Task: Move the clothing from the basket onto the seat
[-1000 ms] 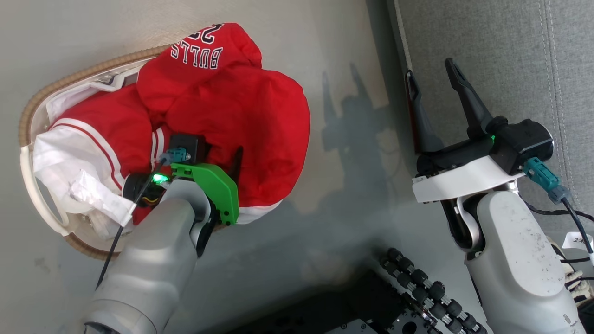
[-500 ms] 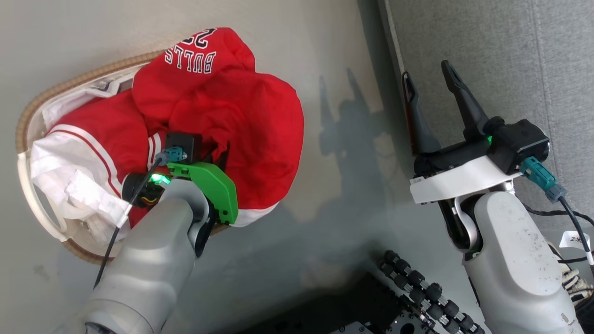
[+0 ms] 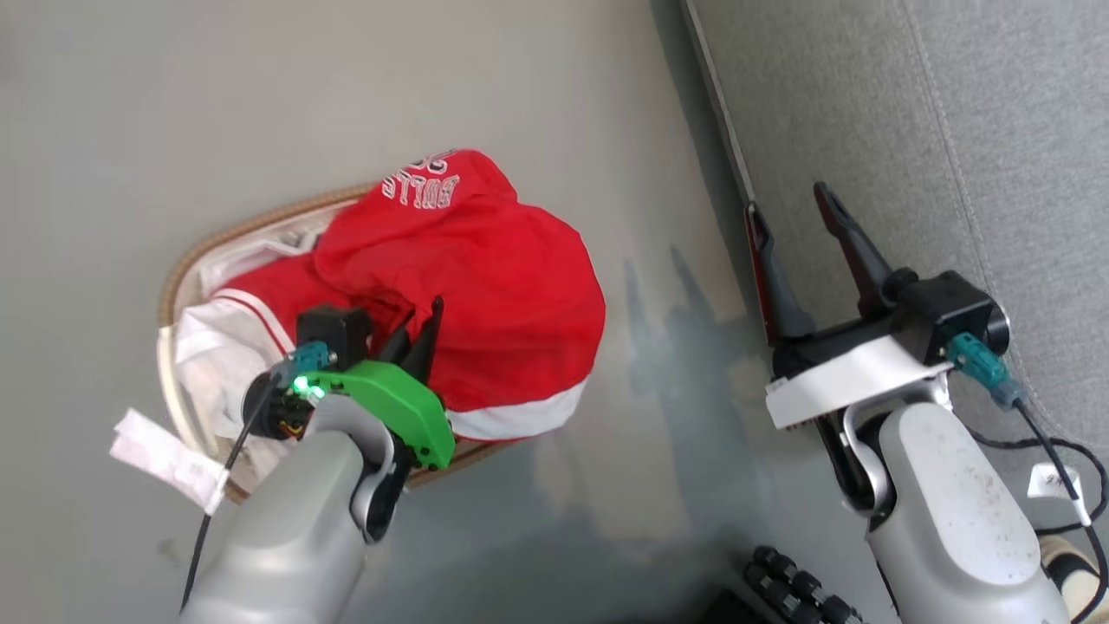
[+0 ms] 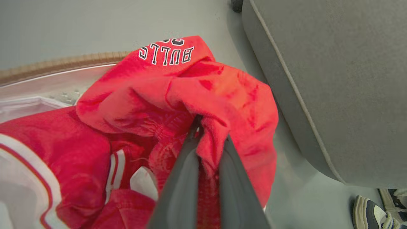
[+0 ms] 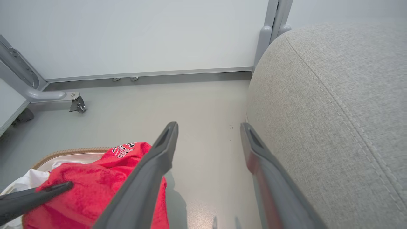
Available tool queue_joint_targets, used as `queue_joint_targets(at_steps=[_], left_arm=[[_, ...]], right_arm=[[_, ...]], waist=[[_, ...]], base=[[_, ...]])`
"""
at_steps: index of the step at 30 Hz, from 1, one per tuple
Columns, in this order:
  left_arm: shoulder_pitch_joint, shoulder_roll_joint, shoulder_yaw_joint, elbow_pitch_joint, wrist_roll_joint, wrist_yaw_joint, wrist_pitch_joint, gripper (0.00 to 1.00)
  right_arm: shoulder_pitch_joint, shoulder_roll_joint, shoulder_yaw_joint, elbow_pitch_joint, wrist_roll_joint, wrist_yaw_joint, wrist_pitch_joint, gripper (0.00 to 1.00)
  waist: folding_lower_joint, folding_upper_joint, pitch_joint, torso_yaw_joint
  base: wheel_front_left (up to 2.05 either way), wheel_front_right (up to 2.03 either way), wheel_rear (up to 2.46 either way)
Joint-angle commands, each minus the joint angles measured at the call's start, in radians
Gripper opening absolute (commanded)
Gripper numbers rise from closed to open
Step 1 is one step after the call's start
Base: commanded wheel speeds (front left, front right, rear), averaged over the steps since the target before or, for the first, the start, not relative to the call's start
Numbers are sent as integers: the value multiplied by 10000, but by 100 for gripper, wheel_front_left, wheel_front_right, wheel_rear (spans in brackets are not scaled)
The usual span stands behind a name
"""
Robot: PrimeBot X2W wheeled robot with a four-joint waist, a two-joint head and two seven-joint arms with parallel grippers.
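The left gripper is shut tight on a fold of the red clothing. Most of the clothing sits in the basket, spilling over its 3 o'clock side. The right gripper is open and holds nothing. No clothing is on the seat at 3 o'clock, so the job looks barely started.

Smooth pale grey floor, soft shadows across it, plain white wall behind, thin metal strip along its foot, grey frame leg on a small caster, grey upright post, light grey woven seat just beside, shoe on the floor.
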Motion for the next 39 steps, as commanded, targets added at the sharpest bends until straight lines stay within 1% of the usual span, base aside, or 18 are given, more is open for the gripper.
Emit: queue_joint_targets(at_steps=[1,4,8,14,20,26,32,39], left_arm=[[354,-58,338,-328,319,-30,-5,0],[1141,-193,1162,-1199,944,-30,-6,0],[2001,-385,1955,-2242,1658,-30,-7,0],[3018,-546,2701,-3585,2367,-28,-8,0],[3582,-601,3283,-4877,2789,-30,-8,0],[3734,-508,3597,-6102,3108,-30,-9,0],[3383,-428,3751,-7111,3205,-30,-9,0],[3108,-395,3711,-7441,3072,-30,-9,0]], right_arm=[[291,-131,-5,138,-30,-8,-48,100],[547,-179,37,310,12,-8,-48,100],[918,-220,79,535,-16,-7,-48,100],[1464,-219,260,813,-57,-7,-48,100],[2072,-174,385,1001,-29,-7,-48,100],[2631,-106,365,1059,-34,-7,-48,100],[3006,-67,423,1100,-61,-7,-48,100],[3158,-35,558,1157,4,-7,-48,100]], waist=[[0,0,-1346,824],[0,0,-1959,1130],[0,0,-2722,1405],[0,0,-3830,1607],[0,0,-4832,1737],[0,0,-5571,1806],[0,0,-6014,1790],[0,0,-6122,1707]], base=[[0,0,0],[0,0,0],[0,0,0],[0,0,0],[0,0,0],[0,0,0],[0,0,0],[0,0,0]])
